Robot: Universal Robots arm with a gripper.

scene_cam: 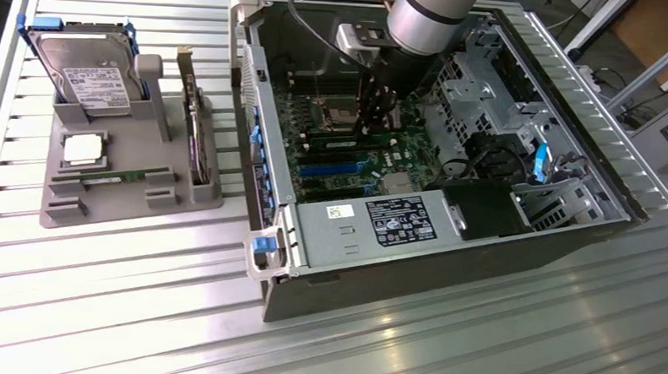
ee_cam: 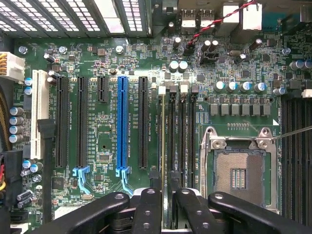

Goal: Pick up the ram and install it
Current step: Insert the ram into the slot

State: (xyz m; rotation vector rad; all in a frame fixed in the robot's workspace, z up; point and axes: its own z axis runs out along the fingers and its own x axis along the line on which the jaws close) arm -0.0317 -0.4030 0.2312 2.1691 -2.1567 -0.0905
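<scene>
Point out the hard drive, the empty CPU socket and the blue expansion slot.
hard drive (scene_cam: 89, 73): exterior view, label.
CPU socket (ee_cam: 239, 176): wrist view, contact field.
blue expansion slot (ee_cam: 122, 122): wrist view, mid-length.

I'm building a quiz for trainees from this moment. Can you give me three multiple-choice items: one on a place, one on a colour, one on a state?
1. The hard drive sits: A) in the grey holder beside the computer case; B) inside the case; C) flat on the bare table.
2. One long slot on the board stands out in: A) red; B) blue; C) yellow.
3. The processor socket is: A) filled with a chip; B) empty; C) covered by a fan.

Answers: A, since the drive stands upright in the holder at the exterior view's left; B, since that slot is bright blue among black ones; B, since its bare contacts show.
</scene>
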